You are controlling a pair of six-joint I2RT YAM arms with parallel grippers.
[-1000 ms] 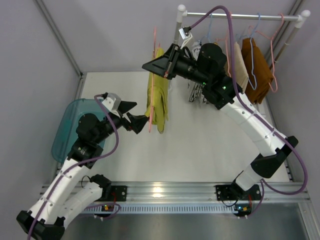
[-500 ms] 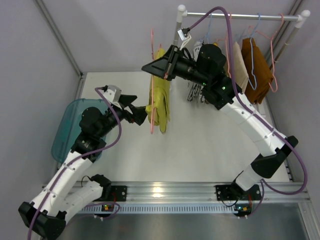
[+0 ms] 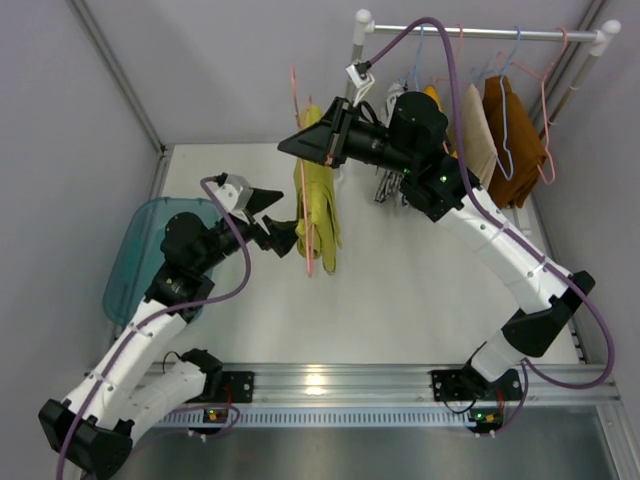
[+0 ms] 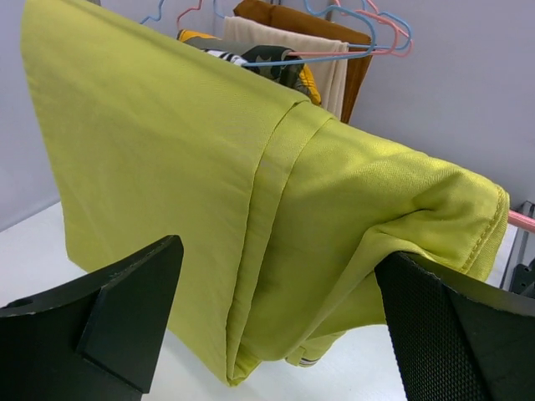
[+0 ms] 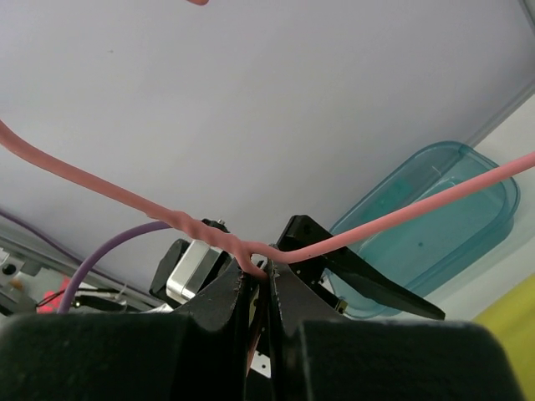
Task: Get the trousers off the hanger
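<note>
The yellow-green trousers (image 3: pixel 318 205) hang folded over the thin pink hanger (image 3: pixel 309 258) above the table. My right gripper (image 3: pixel 292 148) is shut on the hanger's twisted neck (image 5: pixel 251 255), just under its hook, and holds it up. My left gripper (image 3: pixel 286 218) is open at the trousers' left edge. In the left wrist view the trousers (image 4: pixel 209 167) fill the frame and the folded lower end hangs between my two fingers (image 4: pixel 109 326), not pinched. A bit of the pink hanger (image 4: pixel 520 220) shows at the right edge. A striped edge peeks out at the bottom.
A white rail (image 3: pixel 480 32) at the back right carries blue and pink hangers with a patterned garment (image 3: pixel 392 180), a beige one (image 3: pixel 478 130) and a brown one (image 3: pixel 512 140). A teal tub (image 3: pixel 135 250) sits at the table's left edge, also in the right wrist view (image 5: pixel 435 225).
My left gripper has risen and moved right, so the trousers' edge is now between its open fingers. My right gripper has shifted the hanger a little to the left.
</note>
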